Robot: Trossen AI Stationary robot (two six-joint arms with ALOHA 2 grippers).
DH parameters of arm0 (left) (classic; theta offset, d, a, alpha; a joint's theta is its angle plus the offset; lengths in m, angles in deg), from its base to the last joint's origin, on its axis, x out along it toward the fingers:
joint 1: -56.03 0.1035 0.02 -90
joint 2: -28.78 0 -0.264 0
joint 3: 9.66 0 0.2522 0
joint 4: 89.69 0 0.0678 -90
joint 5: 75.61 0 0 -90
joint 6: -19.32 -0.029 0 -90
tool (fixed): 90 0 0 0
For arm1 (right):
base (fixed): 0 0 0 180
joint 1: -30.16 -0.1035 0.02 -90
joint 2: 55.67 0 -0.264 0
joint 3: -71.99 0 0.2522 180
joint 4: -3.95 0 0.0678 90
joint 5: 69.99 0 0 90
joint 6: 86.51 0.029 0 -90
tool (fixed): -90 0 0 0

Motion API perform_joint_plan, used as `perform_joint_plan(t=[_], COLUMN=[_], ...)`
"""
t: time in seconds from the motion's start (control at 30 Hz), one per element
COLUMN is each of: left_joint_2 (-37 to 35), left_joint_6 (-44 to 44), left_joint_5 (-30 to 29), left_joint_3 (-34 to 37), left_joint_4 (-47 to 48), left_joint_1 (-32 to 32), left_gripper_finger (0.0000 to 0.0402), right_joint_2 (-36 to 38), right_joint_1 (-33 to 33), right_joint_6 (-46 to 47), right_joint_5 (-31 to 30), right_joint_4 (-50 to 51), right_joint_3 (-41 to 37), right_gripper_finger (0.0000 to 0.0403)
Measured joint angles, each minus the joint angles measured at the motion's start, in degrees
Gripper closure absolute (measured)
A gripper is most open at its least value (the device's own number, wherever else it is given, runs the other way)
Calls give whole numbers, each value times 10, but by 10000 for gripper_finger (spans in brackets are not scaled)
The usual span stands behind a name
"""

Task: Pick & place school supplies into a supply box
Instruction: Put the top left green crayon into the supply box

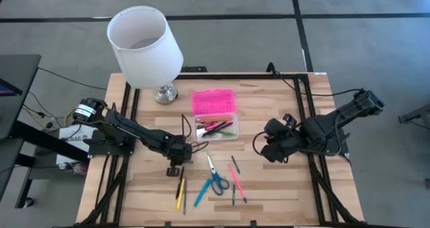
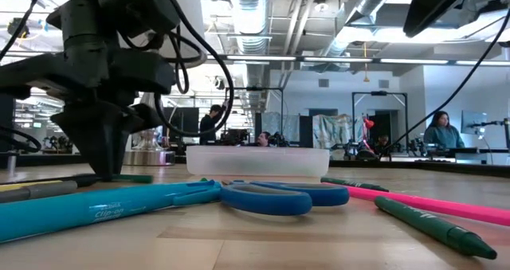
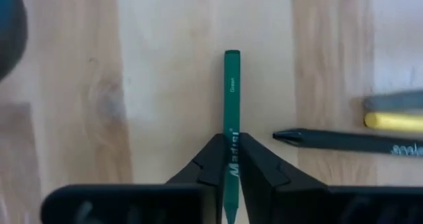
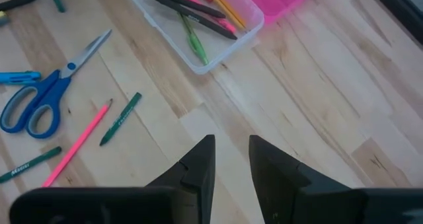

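While the white drum lampshade [image 1: 144, 46] on its shiny metal foot stands at the table's ten o'clock corner, the left gripper [image 1: 176, 166] is down on the pale, grained wooden table [image 1: 282, 114] at about eight o'clock from the centre. Its two dark wedge-shaped fingers [image 3: 215, 161] are pinched together on a slim green pencil [image 3: 231, 112], printed with small lettering, which lies flat on the wood. Just beside it lie a dark pen [image 3: 344, 141] and a yellow one [image 3: 395, 121].

At the table's centre sits the supply box [image 1: 216, 129], a clear, round-cornered plastic tray already holding several pink, green and dark pens, with its bright pink ribbed lid [image 1: 213, 101] lying open at its twelve o'clock side. At six o'clock from the box lie the blue-handled scissors [image 1: 215, 177] with steel blades, a light blue marker [image 1: 203, 192] touching their handles, a thin pink pencil [image 1: 236, 181] and short green pencils [image 1: 234, 164], all loose on the wood.

The right gripper [image 1: 271, 149] hovers above the table at three o'clock from the box, its angular black fingers [image 4: 198, 164] a narrow gap apart with nothing between them.
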Motion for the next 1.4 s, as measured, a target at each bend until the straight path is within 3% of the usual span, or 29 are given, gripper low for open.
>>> perform_joint_plan(t=[0.13,0.37,0.8,1.13,1.4], left_joint_2=[0,0,0,1,1], left_joint_6=[80,202,155,133,134], left_joint_5=[-32,-79,-56,-120,-123], left_joint_3=[0,0,2,1,-5], left_joint_4=[7,26,0,21,9], left_joint_1=[0,1,-5,-30,-31], left_gripper_finger=[391,360,356,356,361], right_joint_2=[0,0,0,0,0], right_joint_1=[4,5,19,19,22], right_joint_6=[-1,-14,-29,-29,-40], right_joint_5=[-5,-6,-6,-6,-6], right_joint_4=[0,-2,-9,-9,-9], right_joint_3=[0,0,0,1,1], right_gripper_finger=[316,316,316,316,316])
